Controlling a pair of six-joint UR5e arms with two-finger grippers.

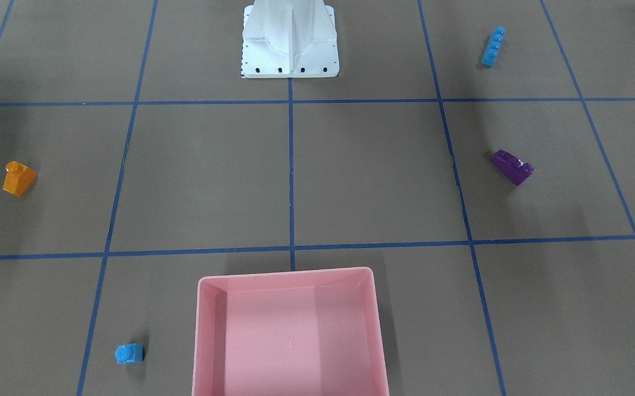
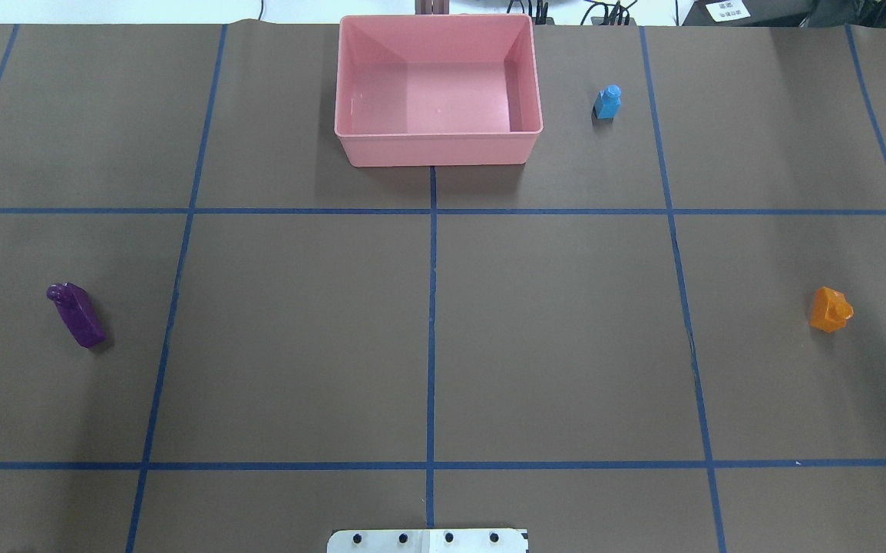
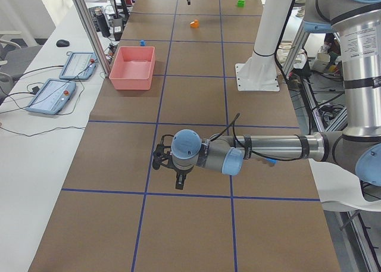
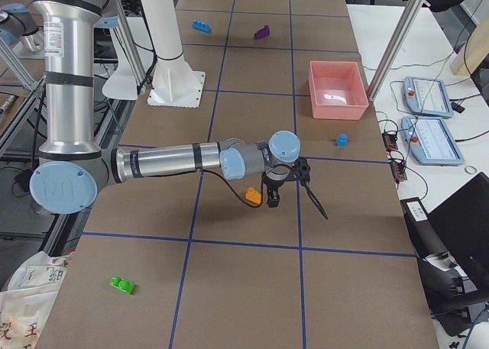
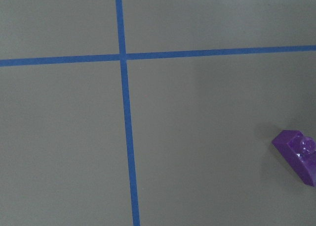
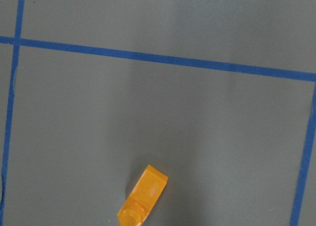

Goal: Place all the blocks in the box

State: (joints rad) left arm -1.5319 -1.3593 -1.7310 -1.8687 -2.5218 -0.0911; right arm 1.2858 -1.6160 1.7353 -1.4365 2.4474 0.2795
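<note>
The pink box (image 2: 437,150) stands empty at the table's far middle. The small blue cube (image 2: 608,101) stands right of it. The orange brick (image 2: 831,309) lies at the right and shows in the right wrist view (image 6: 143,196). The purple wedge (image 2: 76,313) lies at the left and at the left wrist view's edge (image 5: 298,154). The long blue bar (image 1: 493,47) lies near the robot's left side. The green brick (image 4: 122,285) lies at the right end. My left gripper (image 3: 178,178) hovers beyond the purple wedge. My right gripper (image 4: 284,196) hovers beside the orange brick. I cannot tell if either is open.
The white robot base (image 1: 290,49) stands at the near middle edge. Two tablets (image 3: 59,93) and cables lie on the side bench past the box. An aluminium post (image 3: 89,28) rises next to the box.
</note>
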